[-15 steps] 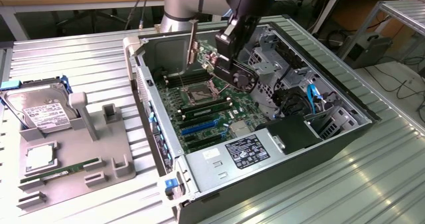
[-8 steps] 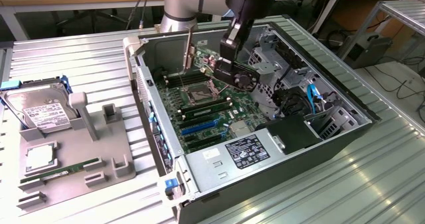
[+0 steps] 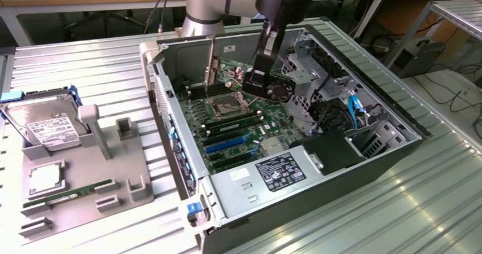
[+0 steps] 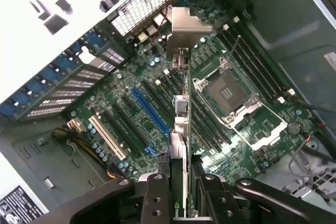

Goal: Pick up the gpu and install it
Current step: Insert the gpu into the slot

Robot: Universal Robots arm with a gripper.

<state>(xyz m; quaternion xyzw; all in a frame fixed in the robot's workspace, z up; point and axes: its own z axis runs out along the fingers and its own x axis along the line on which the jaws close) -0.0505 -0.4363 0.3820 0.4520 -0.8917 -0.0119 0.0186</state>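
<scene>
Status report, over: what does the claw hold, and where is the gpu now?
Claw shut on gpu. It hangs on edge over motherboard, looks not yet seated. Blue slot one side, open CPU socket other side.

Exterior view looks down from afar, arm point(image 3: 202, 8) at 12 o'clock; wrist view looks closely down onto the shared motherboard point(image 4: 142, 74).

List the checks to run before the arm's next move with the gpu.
1. The gripper is shut on the gpu: ok.
2. The gpu is over the motherboard: ok.
3. The blue expansion slot is empty: ok.
4. The gpu is lined up with a slot: cannot tell.
5. The gpu is seated: not ok, it hangs above the board.
6. The yellow-and-black cables lie away from the gpu: ok.
</scene>
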